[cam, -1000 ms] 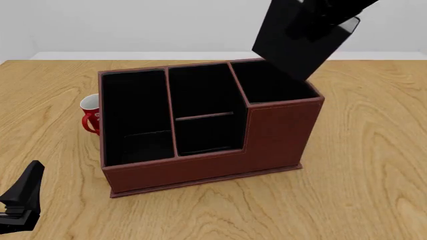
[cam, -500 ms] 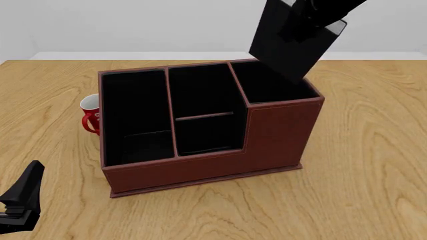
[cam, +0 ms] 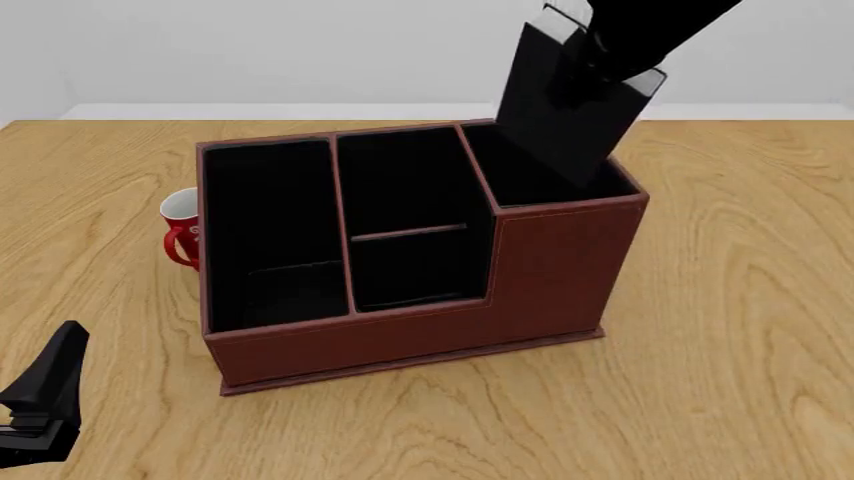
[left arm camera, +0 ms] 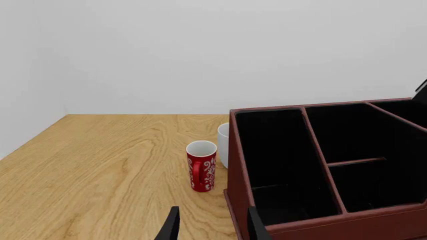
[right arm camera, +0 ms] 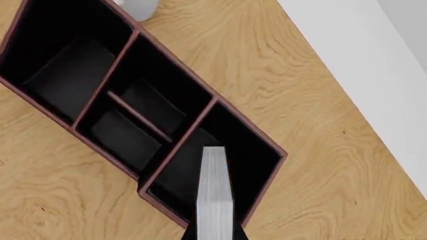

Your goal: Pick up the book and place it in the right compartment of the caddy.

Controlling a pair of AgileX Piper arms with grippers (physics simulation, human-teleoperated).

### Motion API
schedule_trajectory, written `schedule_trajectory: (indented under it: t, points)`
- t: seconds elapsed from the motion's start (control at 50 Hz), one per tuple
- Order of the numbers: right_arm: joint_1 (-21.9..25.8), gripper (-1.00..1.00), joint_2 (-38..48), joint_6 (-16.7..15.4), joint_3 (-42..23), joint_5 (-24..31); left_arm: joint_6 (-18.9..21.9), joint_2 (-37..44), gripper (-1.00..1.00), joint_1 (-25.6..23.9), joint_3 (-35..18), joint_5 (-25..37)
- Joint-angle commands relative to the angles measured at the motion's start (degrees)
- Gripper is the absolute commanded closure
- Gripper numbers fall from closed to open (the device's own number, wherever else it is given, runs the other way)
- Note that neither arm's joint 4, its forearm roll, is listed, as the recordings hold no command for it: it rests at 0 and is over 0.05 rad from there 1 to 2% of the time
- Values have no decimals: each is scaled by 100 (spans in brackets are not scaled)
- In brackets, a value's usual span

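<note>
The black book (cam: pixel 567 105), with white page edges (right arm camera: pixel 213 192), hangs tilted over the back right of the reddish-brown caddy (cam: pixel 400 340). My right gripper (cam: pixel 603 62) is shut on its upper part. The book's lowest corner sits at the rim of the tall right compartment (cam: pixel 530 175). In the right wrist view the page edges point down at that compartment (right arm camera: pixel 252 150), and only slivers of my fingers (right arm camera: pixel 189 236) show beside the book. My left gripper (left arm camera: pixel 213 231) is open and holds nothing. It stays low at the near left of the table (cam: pixel 40 400), short of the caddy's front left corner (left arm camera: pixel 233 200).
A red-and-white mug (cam: pixel 180 232) stands against the caddy's left wall, with a white cup (left arm camera: pixel 223 145) just behind it. The caddy's long left section (cam: pixel 267 230) and shelf-divided middle section (cam: pixel 407 230) hold nothing. Bare wood table (cam: pixel 747 300) lies to the right.
The book has come down and slightly left with my right gripper, turning more upright; its lower corner now reaches the right compartment's rim. The left arm has not moved.
</note>
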Motion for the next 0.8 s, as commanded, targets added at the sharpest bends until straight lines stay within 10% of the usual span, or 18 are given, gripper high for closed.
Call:
schedule_trajectory:
  t: [0.02,0.8]
  points:
    - [-101,100,95,186,161,-266,0,0,-100,0,0,0]
    - [-359,100,595,314,912,-1152,0,0,-100,0,0,0]
